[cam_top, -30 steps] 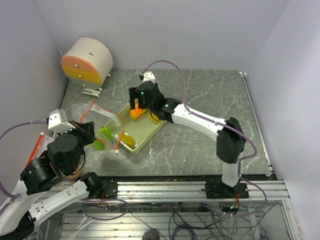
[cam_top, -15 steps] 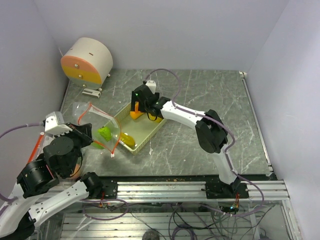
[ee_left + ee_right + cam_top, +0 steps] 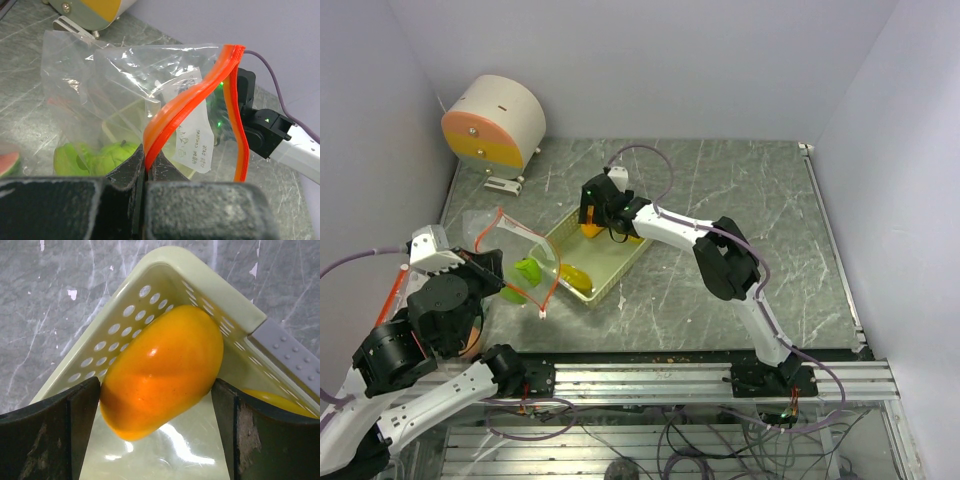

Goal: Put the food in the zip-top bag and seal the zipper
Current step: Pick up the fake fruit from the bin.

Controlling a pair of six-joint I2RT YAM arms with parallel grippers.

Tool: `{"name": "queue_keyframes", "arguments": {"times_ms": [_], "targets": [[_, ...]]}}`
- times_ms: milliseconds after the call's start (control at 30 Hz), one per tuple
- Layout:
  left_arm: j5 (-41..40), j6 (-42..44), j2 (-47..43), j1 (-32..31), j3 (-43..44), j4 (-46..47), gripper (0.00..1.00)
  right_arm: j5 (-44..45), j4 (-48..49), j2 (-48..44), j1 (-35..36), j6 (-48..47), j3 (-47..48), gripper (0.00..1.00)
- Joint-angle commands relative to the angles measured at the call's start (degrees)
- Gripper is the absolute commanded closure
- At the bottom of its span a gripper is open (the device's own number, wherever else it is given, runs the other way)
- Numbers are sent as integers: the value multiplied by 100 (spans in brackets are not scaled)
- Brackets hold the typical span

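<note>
An orange mango lies in the far corner of the pale yellow-green tray; it also shows in the top view. My right gripper is open and straddles the mango, one finger on each side. My left gripper is shut on the orange zipper rim of the clear zip-top bag and holds its mouth up and open beside the tray. Green pieces lie inside the bag, also seen from above. A yellow piece lies in the tray's near part.
A round cream and orange device stands at the back left. A red watermelon-like slice lies on the table left of the bag. The tray sits left of centre. Walls close in on the left, the back and the right.
My right gripper has moved down into the tray's far corner, around the mango. My left gripper has shifted the bag's rim slightly left and nearer.
</note>
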Motion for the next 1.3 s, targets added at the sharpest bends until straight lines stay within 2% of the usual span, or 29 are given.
{"name": "queue_keyframes", "arguments": {"times_ms": [0,300,400,500,733,767,833,933,1000,1267], "targets": [[-163,84,8,32,81,22,93,444,40,119,-54,-200,-13,15],[-105,25,101,29,129,-20,93,515,478,-68,-36,-977,-524,36],[-77,-24,104,27,137,-41,93,727,377,-151,15,-1346,-621,37],[-51,-54,73,29,115,-31,93,687,570,-464,54,-1593,-1105,37],[-48,-92,81,27,90,-46,93,-99,1177,-1621,162,-1785,-2560,44],[-48,-95,85,29,78,-46,93,-258,1300,-1769,192,-1886,-2724,43],[-50,-96,61,28,55,-41,93,-456,1290,-2036,230,-2044,-2820,35],[-22,-81,18,27,3,28,93,-493,983,-2011,231,-2148,-2549,14],[0,-84,7,31,-13,60,93,-369,811,-1906,232,-2201,-2302,4],[69,-146,-14,27,19,-10,93,334,-188,-870,224,-1969,-1093,2]]}}
